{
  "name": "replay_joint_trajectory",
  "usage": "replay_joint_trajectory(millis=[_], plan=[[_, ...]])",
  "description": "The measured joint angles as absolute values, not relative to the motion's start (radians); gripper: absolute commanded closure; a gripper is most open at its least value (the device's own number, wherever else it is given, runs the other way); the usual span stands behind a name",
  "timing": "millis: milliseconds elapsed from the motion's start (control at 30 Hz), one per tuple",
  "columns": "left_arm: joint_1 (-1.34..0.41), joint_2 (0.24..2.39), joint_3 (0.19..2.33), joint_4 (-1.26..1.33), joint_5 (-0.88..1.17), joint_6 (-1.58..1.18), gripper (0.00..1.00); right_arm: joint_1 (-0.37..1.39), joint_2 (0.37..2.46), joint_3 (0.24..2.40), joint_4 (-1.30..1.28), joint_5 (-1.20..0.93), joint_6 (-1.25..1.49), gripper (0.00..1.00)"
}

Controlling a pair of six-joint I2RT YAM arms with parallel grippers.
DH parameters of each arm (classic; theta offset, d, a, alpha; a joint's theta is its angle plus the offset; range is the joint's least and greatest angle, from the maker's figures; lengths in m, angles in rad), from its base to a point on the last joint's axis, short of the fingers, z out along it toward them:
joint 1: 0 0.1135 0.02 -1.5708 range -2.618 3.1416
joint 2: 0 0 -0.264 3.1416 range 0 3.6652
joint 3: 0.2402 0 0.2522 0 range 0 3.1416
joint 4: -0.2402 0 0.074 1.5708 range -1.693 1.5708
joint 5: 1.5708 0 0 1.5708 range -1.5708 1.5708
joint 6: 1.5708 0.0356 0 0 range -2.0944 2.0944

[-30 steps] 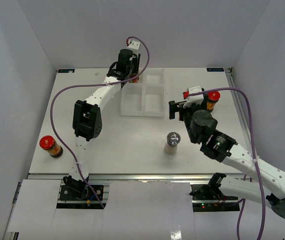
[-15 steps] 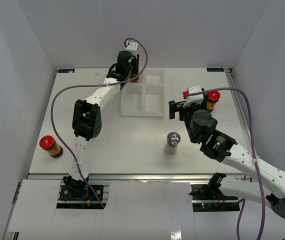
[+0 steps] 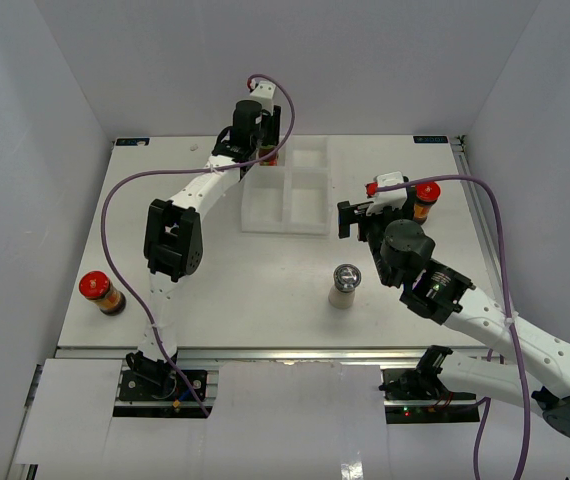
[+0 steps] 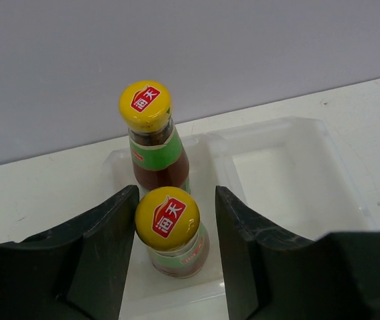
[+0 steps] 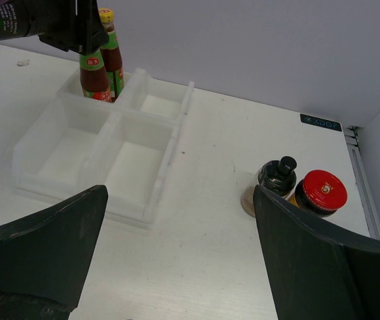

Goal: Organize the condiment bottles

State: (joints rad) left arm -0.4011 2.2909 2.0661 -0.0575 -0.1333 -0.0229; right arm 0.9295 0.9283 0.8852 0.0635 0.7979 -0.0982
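Note:
Two slim red sauce bottles with yellow caps stand upright in the far left compartment of the white tray (image 4: 283,167), one (image 4: 146,133) behind the other (image 4: 170,230). My left gripper (image 4: 175,200) straddles the nearer bottle. It is open, with a gap between the right finger and the cap. My right gripper (image 5: 180,200) hangs wide open over the table and holds nothing. To its right, a black-capped shaker (image 5: 278,177) stands beside a red-lidded amber jar (image 5: 321,192). A grey-lidded pale shaker (image 3: 345,285) stands mid-table. Another red-lidded jar (image 3: 100,292) stands far left.
The tray's (image 3: 285,200) other three compartments hold nothing. A purple cable (image 3: 115,200) loops over the left side of the table. White walls close in the back and both sides. A metal rail (image 3: 480,215) runs along the table's right edge.
My left gripper's jaws have parted off the nearer sauce bottle, which stays standing in the tray. The right arm has not moved.

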Motion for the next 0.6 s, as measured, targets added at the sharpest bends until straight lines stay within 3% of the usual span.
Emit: replay_joint_trajectory(millis=[100,167,233,600], plan=[[-0.401,2.290,2.060,-0.048,-0.133,-0.021,0.26,0.929,0.928,0.885,0.064,0.798,-0.098,0.04],[-0.401,2.287,2.054,-0.048,-0.133,-0.019,0.13,0.929,0.928,0.885,0.064,0.798,-0.098,0.03],[-0.401,2.278,2.044,-0.053,-0.133,-0.017,0.06,0.925,0.933,0.885,0.063,0.798,-0.093,0.03],[-0.401,2.055,1.972,-0.196,-0.176,-0.021,0.02,0.869,1.061,1.071,-0.258,0.699,0.125,0.04]])
